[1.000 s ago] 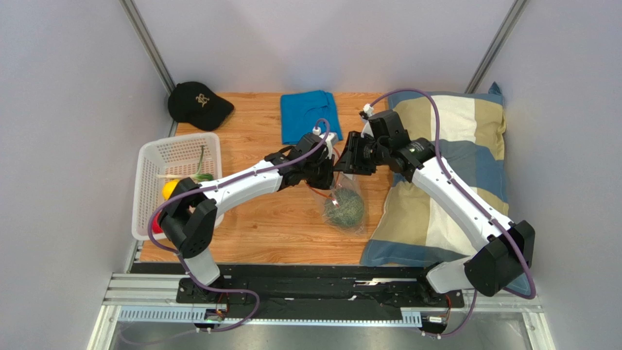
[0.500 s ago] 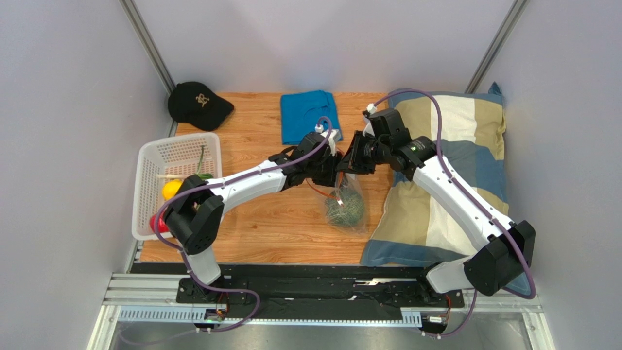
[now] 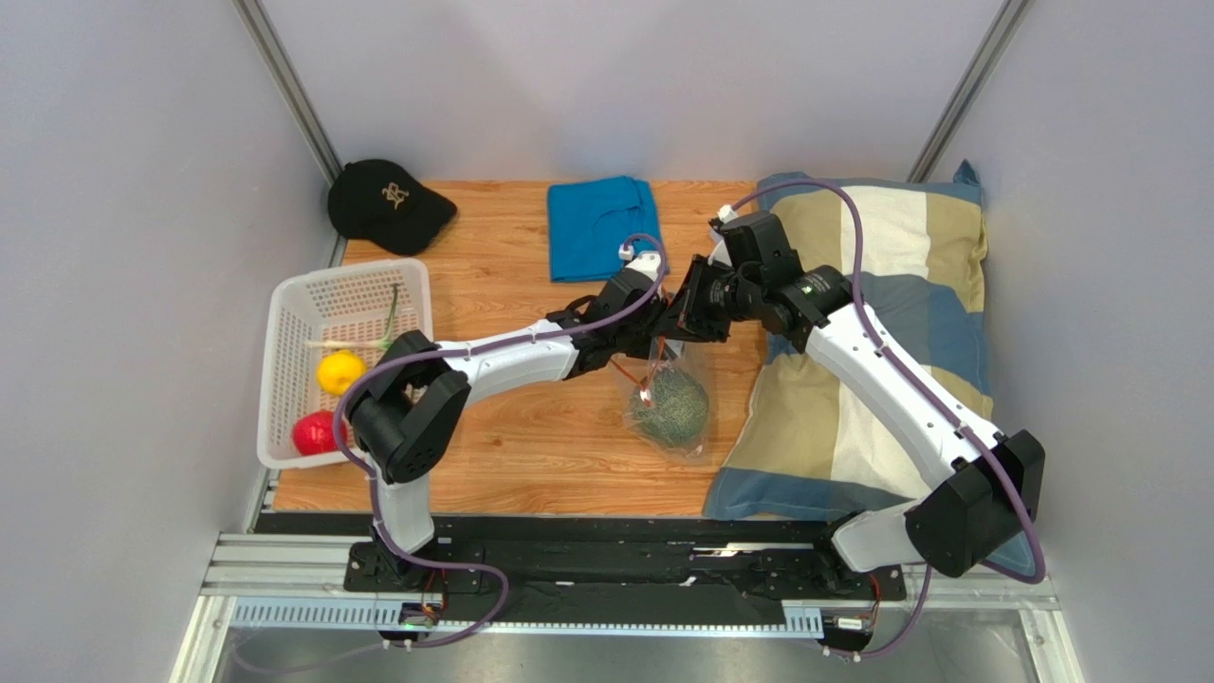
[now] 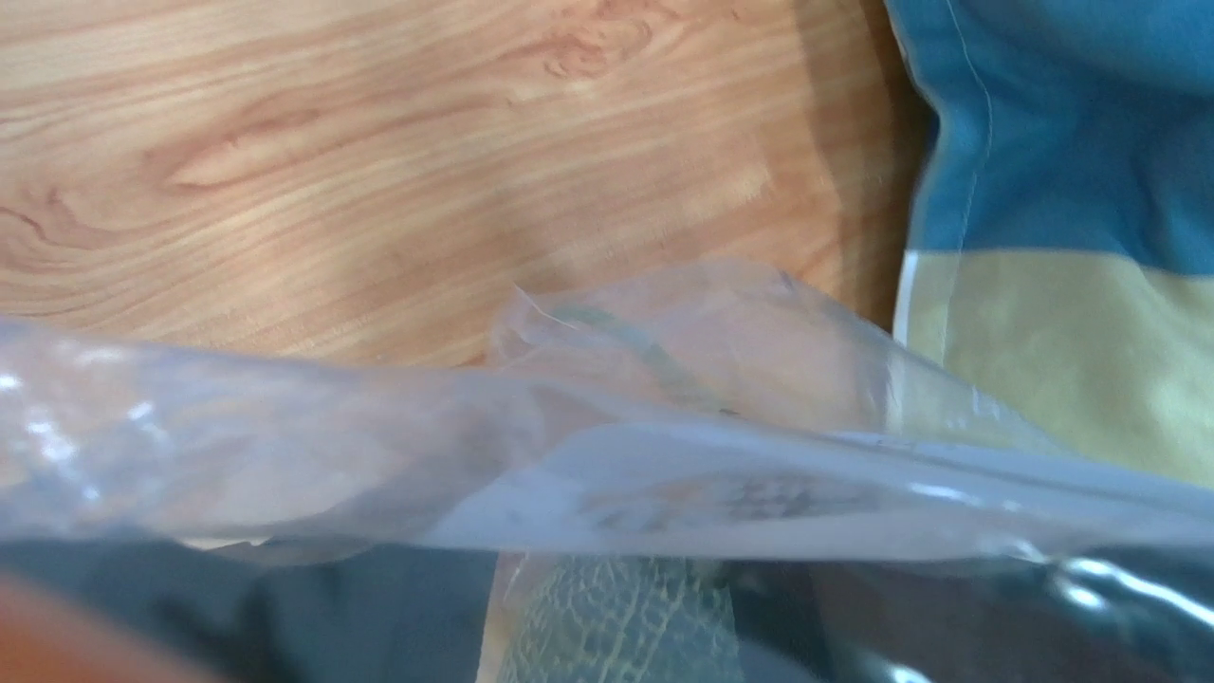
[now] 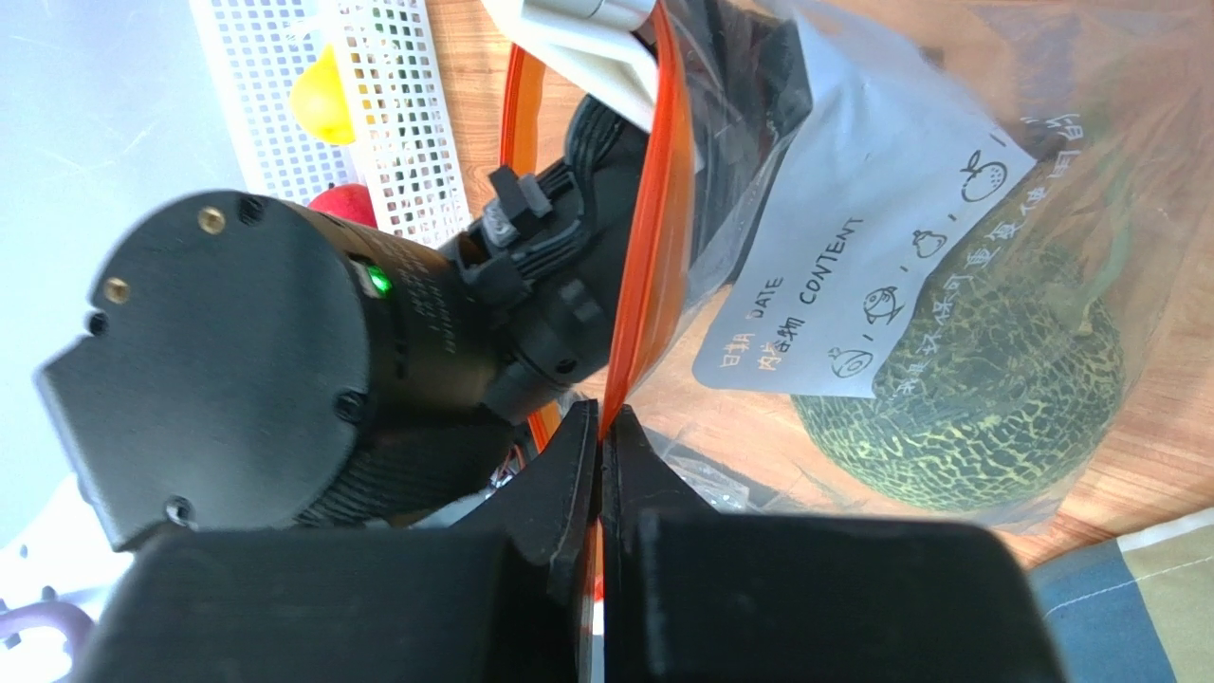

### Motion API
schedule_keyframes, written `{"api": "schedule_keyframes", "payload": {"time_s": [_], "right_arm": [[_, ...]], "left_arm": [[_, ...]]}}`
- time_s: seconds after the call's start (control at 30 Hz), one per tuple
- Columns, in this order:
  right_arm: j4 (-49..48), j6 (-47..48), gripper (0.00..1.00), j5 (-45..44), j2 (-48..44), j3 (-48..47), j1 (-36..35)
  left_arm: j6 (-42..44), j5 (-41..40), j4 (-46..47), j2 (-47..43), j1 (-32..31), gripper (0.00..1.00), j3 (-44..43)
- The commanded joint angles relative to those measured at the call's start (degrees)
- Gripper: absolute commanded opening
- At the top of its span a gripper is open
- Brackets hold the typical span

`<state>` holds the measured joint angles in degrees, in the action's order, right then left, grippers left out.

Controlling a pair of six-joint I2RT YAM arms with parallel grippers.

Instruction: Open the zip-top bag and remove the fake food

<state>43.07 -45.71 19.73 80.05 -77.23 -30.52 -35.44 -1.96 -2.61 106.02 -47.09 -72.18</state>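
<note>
Mid-surface, the zip-top bag [image 3: 681,373] sags limp and crinkly from my right hand [image 5: 602,427], clamped on its orange zip strip [image 5: 663,214], likely the firmest hold on slippery film. The grey-green ball [image 3: 670,410] inside weighs it down. My left hand [image 3: 637,325] sits at the mouth, part open. The pillow [image 3: 884,285] crowds 3 o'clock. At 9 o'clock, the basket [image 3: 342,306] holds a yellow fruit [image 3: 339,373] and a red fruit [image 3: 312,433].

Clear, glossy, crinkled plastic: zip-top bag [image 5: 884,171]. Matt wood grain: table [image 3: 527,441]. Woven cloth: pillow [image 3: 926,242]. Lattice plastic: basket [image 3: 349,306].
</note>
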Motion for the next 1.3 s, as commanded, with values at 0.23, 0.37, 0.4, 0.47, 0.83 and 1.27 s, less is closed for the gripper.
{"api": "schedule_keyframes", "payload": {"time_s": [0.23, 0.37, 0.4, 0.47, 0.83, 1.27], "right_arm": [[1.67, -1.22, 0.00, 1.63, -2.00, -1.43, -0.06], [2.19, -1.22, 0.00, 2.07, -2.00, -1.69, -0.06], [2.28, -1.22, 0.00, 1.98, -2.00, -1.78, -0.06], [2.54, -1.22, 0.00, 1.81, -2.18, -1.52, -0.06], [3.60, 1.41, 0.00, -2.14, -2.97, -1.60, 0.02], [4.92, 7.84, 0.00, -10.68, -6.75, -2.31, 0.03]], "left_arm": [[-3.75, -6.83, 12.98, 1.56, -0.72, 0.54, -0.33], [-5.60, -7.10, 15.17, 2.61, -0.72, 0.46, 0.55], [-6.13, -7.18, 15.27, 2.79, -0.72, 0.43, 0.46], [-6.05, -6.75, 16.06, 3.05, -0.72, 0.35, 0.11], [-2.62, -1.30, 10.45, -0.54, -0.55, 0.00, -0.94], [5.11, 3.63, -10.21, -16.89, -0.37, 0.00, -2.09]]}}
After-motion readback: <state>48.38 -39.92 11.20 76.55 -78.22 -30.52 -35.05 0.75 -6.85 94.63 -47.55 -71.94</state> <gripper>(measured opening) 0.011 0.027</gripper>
